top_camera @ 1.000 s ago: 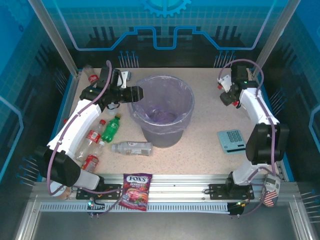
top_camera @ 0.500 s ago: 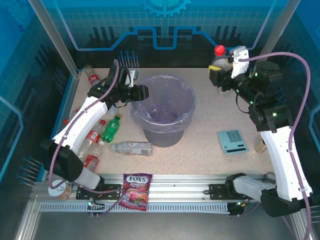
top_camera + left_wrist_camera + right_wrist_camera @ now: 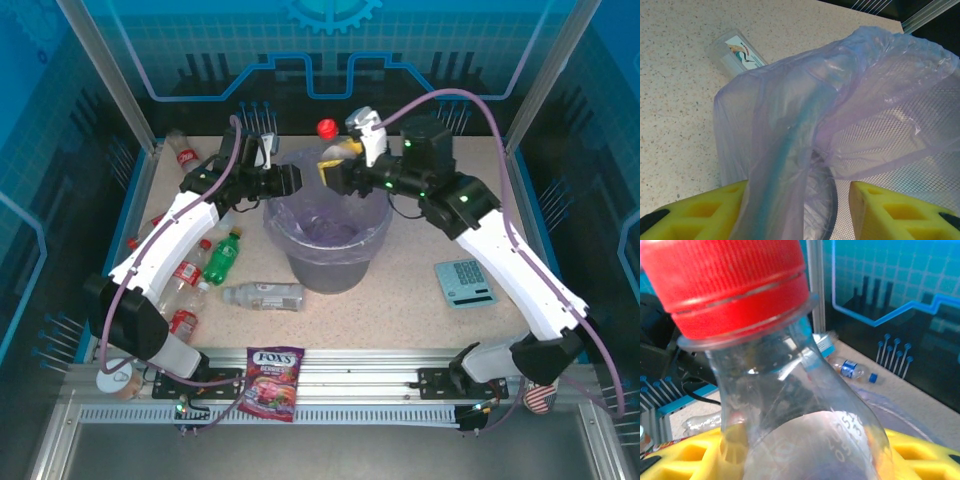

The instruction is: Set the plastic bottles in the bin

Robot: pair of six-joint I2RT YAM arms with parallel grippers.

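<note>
We see the right end effector (image 3: 330, 170) closed on a red-capped bottle (image 3: 328, 135). Its yellow fingers (image 3: 685, 455) press the clear body from both sides, just under the shoulder. The bottle stands upright in the grip with its cap above the fingers. Directly below and just ahead of this end effector lies the far rim of the bin (image 3: 318, 272), whose lilac liner (image 3: 850, 85) opens beneath the bottle. In the right wrist view, a blue-labelled bottle (image 3: 854, 369) lies on the tabletop (image 3: 420, 240) beyond this end effector, near the back wall.

The left end effector (image 3: 288, 182) sits at the bin's rim on the opposite side, facing the right one across the opening. Its jaws stand part-way apart, astride the liner-covered rim. One finger (image 3: 695, 215) touches the liner and the other stands a little off it. We cannot tell whether the rim is truly pinched.

The remaining bottles lie on the tabletop behind the left end effector, back along its arm and well apart from it:
- a green bottle (image 3: 222, 255)
- a red-labelled bottle (image 3: 188, 272) just beside the green one
- a clear bottle (image 3: 264, 295) on its side near the bin's base
- another red-labelled one (image 3: 180, 323) closer to the arm's base
</note>
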